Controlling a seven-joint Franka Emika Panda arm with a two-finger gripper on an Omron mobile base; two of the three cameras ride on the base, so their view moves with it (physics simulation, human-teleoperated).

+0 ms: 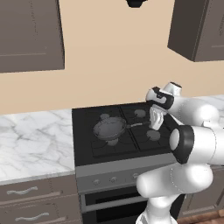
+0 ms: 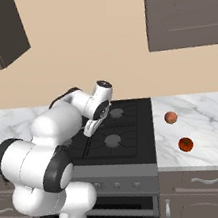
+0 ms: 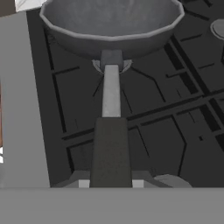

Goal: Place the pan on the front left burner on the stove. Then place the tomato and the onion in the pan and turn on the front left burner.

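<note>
The dark grey pan [image 1: 109,128] hangs just over the front left burner [image 1: 112,141] of the black stove [image 1: 83,146]; whether its base touches the grate I cannot tell. My gripper [image 1: 154,124] is shut on the end of the pan's long handle [image 3: 110,131], reaching in from the right. In the hand view the pan bowl [image 3: 111,26] is at the top and the gripper [image 3: 110,183] clamps the handle at the bottom. The tomato [image 2: 186,144] and the onion [image 2: 171,117] lie on the marble counter right of the stove [image 2: 132,145]. My arm hides the pan in the right base view.
Small knobs [image 1: 113,179] line the grey front panel above the oven door. Marble counters [image 1: 30,140] flank the stove on both sides. Wall cabinets [image 1: 30,35] hang high on either side and a hood [image 1: 138,2] sits above.
</note>
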